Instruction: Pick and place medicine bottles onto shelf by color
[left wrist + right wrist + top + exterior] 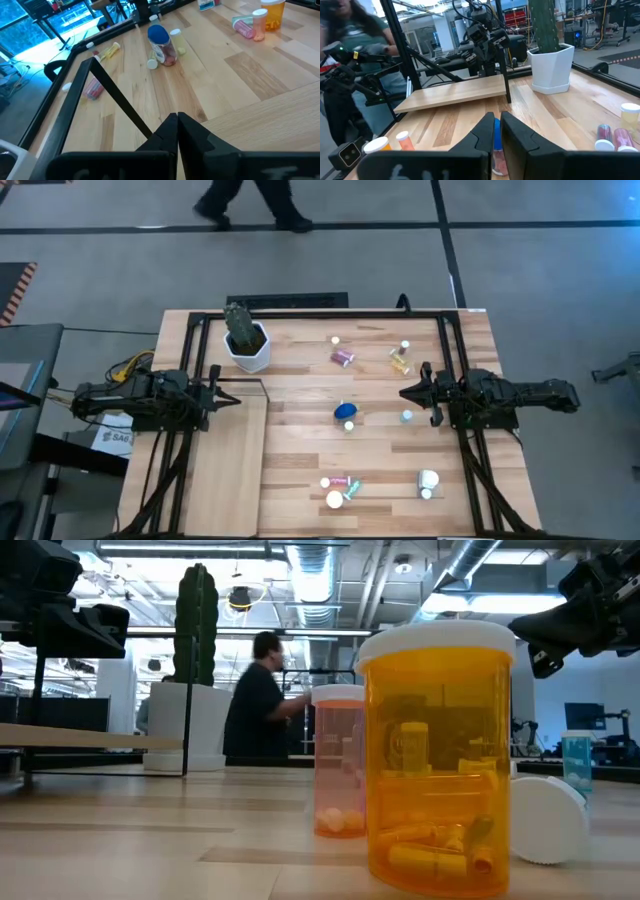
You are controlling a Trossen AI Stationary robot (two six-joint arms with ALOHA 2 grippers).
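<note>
Across the tabletop (300, 420) two arms face each other, left pincer (232, 400) pressed together and right pincer (408, 393) slightly open, both empty. Beside the left pincer lies the pale shelf (228, 470), bare of bottles. Between the pincers stands a blue-capped bottle (346, 411). Smaller medicine bottles (343, 357) lie scattered beyond; closed fingers descending would knock them away.

floor (100, 270): grey, dark lines | ceiling ducts (310, 570) | person (255, 695) walking
</note>
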